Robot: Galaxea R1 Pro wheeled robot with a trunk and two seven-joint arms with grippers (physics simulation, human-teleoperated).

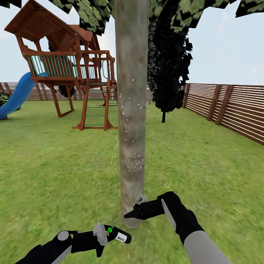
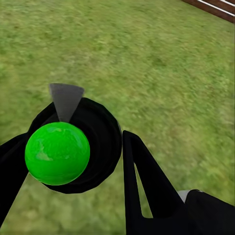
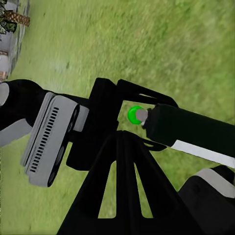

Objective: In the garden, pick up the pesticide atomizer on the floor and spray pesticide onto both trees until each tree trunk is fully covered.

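**Status.** The left gripper (image 1: pixel 103 234) is closed on the atomizer (image 1: pixel 120 235), held low, just short of the trunk (image 1: pixel 131 110) base. The left wrist view shows the atomizer (image 2: pixel 98 142) body seated between the fingers (image 2: pixel 144 191). The right gripper (image 1: pixel 129 215) carries nothing. Its fingers meet at the tips, and it sits just beside the trunk foot, between atomizer and bark. Pesticide (image 1: pixel 135 161) specks dot the trunk in one dense patch at mid-height, with thin scatter above.

**Hazards.**
1. Incomplete cover. The bark below the patch and the bark near the canopy look bare, and the far side is hidden. Spraying from one fixed height would leave these zones dry.
2. Blocked spray. The right gripper lies close to the likely spray line, so mist may land on it rather than on the bark.
3. Collision. Any forward reach or base motion may drive the right gripper into the trunk.
4. Aim. The nozzle heading cannot be read with confidence; a misaligned nozzle would wet the grass (image 1: pixel 205 165).
5. Wrong target. The dark tree (image 1: pixel 168 69) behind is not a task tree.
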